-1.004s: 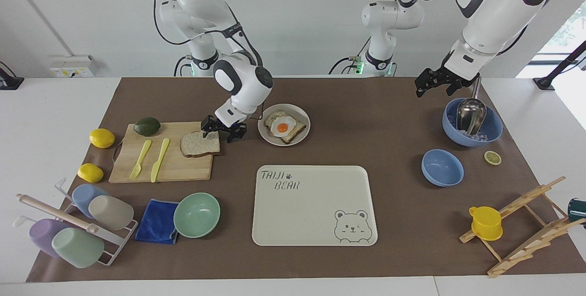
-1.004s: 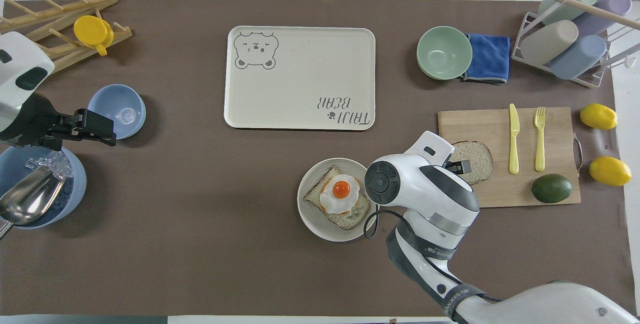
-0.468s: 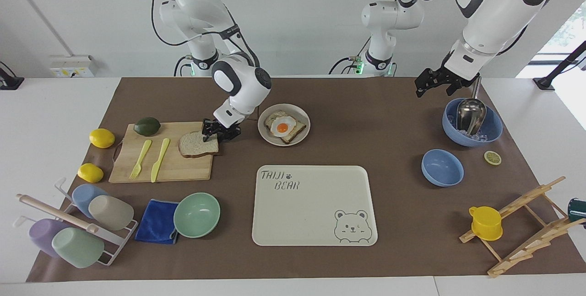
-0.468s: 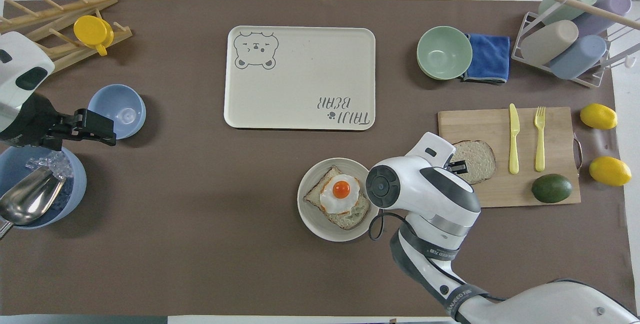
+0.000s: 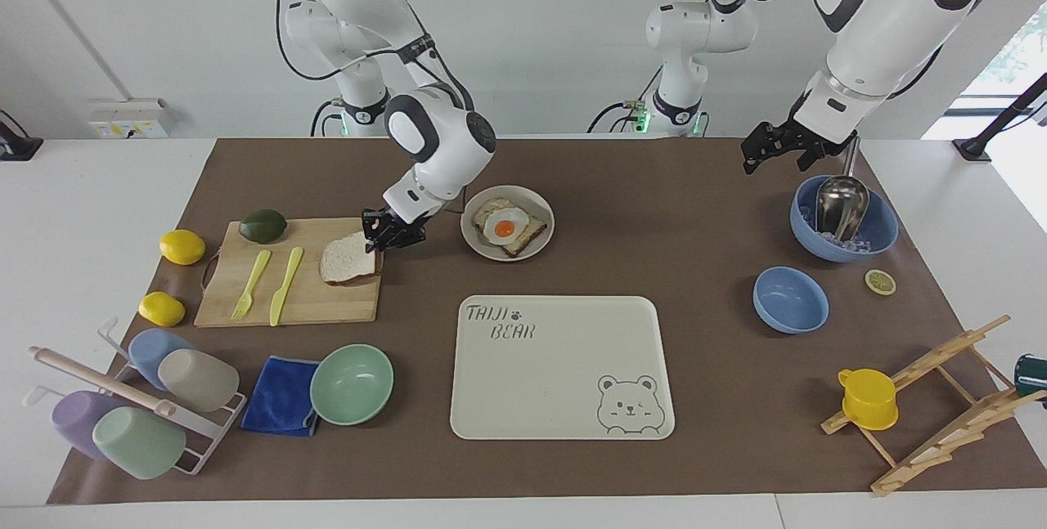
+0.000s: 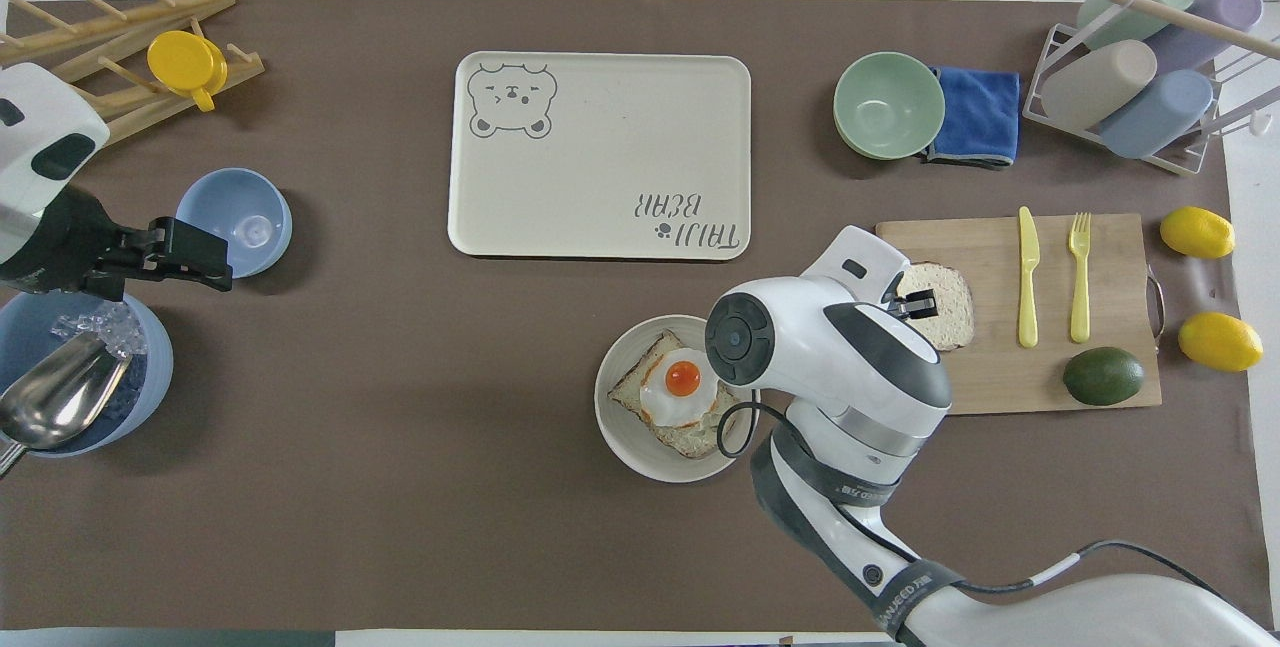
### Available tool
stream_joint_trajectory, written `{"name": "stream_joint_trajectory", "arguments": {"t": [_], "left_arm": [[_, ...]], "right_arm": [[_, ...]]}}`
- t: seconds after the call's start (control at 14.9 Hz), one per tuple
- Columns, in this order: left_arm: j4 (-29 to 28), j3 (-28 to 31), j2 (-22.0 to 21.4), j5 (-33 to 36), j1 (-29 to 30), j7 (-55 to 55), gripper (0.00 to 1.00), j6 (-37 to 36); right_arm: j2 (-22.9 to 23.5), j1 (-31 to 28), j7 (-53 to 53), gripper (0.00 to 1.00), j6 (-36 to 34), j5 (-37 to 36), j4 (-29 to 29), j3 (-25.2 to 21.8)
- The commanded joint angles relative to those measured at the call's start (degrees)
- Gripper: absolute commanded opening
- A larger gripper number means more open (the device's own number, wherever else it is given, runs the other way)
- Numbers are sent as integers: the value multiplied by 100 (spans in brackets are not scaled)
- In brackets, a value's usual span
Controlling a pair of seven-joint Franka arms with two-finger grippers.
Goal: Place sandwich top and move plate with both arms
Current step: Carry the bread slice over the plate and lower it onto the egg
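Across the table in the facing view, I see brown paper [image 5: 654, 210] covering a white tabletop [image 5: 98, 210], white wall up top. My right gripper [image 5: 383, 236] sits at the cutting board [image 5: 327, 300] edge, fingers clamped on the sandwich top [image 5: 348, 257], whose gripped edge is tipped up off the board. Plate [image 5: 540, 206] with the egg toast [image 5: 507, 228] lies at 3 o'clock from the slice, just beside the board. Bear tray [image 5: 540, 382] is at 6 o'clock from the plate. Left gripper [image 5: 769, 149] waits over the paper beside the ice bowl [image 5: 879, 226]; its fingers are apart.

Overhead view: right gripper [image 6: 915, 306] over the sandwich top [image 6: 950, 302] on the cutting board [image 6: 1000, 377]. Plate [image 6: 625, 437] at 8 o'clock from it. Left gripper [image 6: 190, 255] beside the small blue bowl [image 6: 240, 217].
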Motion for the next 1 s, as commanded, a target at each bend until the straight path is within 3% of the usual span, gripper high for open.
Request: {"name": "stream_joint_trajectory", "arguments": {"t": [0.0, 0.13, 0.27, 0.54, 0.94], "left_arm": [[-86, -34, -118, 96, 59, 39, 100, -16], [-86, -34, -118, 96, 59, 39, 100, -8], [-86, -34, -118, 96, 59, 39, 100, -8], [-86, -43, -118, 96, -11, 30, 100, -16], [-77, -51, -249, 96, -29, 13, 100, -16]], "right_arm": [[331, 68, -462, 0, -977, 890, 1465, 415], [569, 217, -446, 0, -1410, 1138, 2224, 757], [675, 288, -288, 0, -1298, 1288, 2341, 969], [763, 385, 117, 0, -1033, 1464, 2262, 1409], [772, 473, 801, 0, -701, 1455, 1622, 1743]]}}
